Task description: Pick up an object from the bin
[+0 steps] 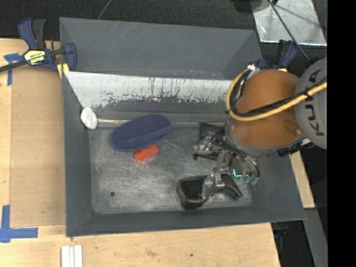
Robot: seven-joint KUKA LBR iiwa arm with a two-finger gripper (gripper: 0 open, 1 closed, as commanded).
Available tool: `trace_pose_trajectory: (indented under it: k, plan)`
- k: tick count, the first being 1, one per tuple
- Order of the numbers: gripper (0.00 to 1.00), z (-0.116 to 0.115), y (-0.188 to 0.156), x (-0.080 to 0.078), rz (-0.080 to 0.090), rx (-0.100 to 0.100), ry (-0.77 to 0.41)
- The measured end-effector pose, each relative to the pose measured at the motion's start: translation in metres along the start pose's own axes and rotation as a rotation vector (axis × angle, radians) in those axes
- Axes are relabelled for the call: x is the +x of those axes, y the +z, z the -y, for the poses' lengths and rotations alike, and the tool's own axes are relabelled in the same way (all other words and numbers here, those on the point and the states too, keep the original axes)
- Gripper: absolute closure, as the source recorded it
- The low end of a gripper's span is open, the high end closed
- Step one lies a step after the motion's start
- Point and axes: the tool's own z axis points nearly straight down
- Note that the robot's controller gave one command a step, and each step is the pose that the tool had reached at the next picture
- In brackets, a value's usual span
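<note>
Bin [78, 166]: grey metal, sloping walls, scuffed floor; every place below is given from the blue oval thing lying in it
White lump [89, 117]: small and crumpled, left of the blue oval thing and a little farther back, just beside its left end, at the foot of the bin's left wall
Blue oval thing [141, 131]: dark blue, long and rounded, lying flat on the floor in the back left part of the bin, its right end slightly raised toward the back wall
Orange piece [146, 153]: small, reddish orange, touching the front edge of the blue oval thing, tucked partly under it
Black thing [191, 192]: the tip of the tool's nearer finger, not a thing to pick up; dark, rounded and glossy, well to the right of the blue oval thing and nearer the front wall, resting on the floor
Dark flat piece [209, 130]: right of the blue oval thing, level with it, near the back wall, partly hidden by the arm
Tool [212, 167]: right of the blue oval thing and somewhat nearer the front, low over the floor; its two metal fingers [204, 148] stand wide apart with nothing between them, the nearer one ending in the black thing
Orange cover [267, 113]: on the wrist, far right of the blue oval thing, with a yellow cable [261, 114] looped across it
</note>
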Motion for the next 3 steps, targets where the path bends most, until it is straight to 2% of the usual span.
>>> trace_pose_trajectory:
  k: [1, 2, 3]
  plan:
    - [0.00, -0.0016, 0.0702, -0.0197, 0.021, -0.002, -0.151]
    - [1.00, -0.0012, 0.0722, -0.0174, 0.011, -0.001, -0.151]
    - [1.00, -0.0032, 0.0710, -0.0206, 0.027, -0.002, -0.162]
